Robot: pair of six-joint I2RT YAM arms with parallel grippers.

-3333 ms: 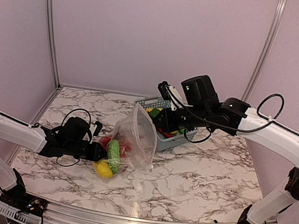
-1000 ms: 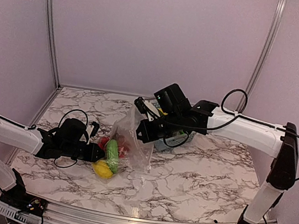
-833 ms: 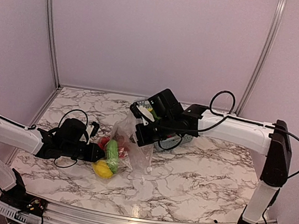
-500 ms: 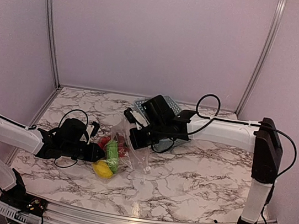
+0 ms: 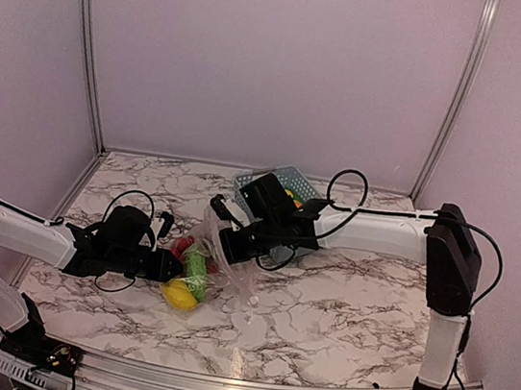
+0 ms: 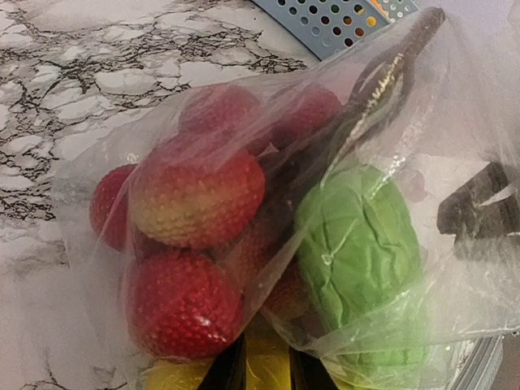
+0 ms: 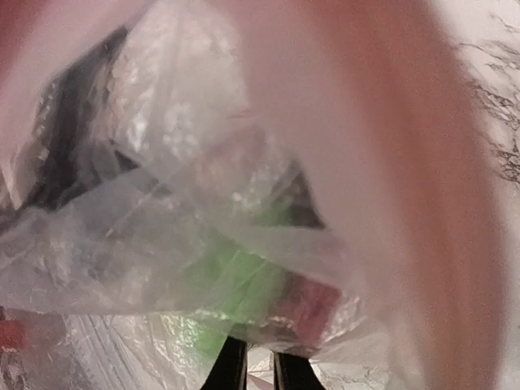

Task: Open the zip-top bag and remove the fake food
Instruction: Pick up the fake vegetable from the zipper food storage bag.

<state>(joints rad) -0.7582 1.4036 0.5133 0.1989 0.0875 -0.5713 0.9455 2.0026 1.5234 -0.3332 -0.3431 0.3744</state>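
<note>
Right claw [image 5: 225, 244] has reached zip-top bag [image 5: 248, 273] (grip unclear).

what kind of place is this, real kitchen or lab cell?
Probably a lab test cell: plain lilac walls on aluminium posts, a marble-print table, and fake food in a zip-top bag.

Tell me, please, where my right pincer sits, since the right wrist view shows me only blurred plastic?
Observer: From above, the right pincer is at the upper end of the zip-top bag, close to the basket.
Operator: Is the other end held?
Observer: The left pincer grips the bag's lower left end, by the yellow piece.
Operator: What is inside?
Observer: The left wrist view shows red strawberries and a green leafy piece.
</note>
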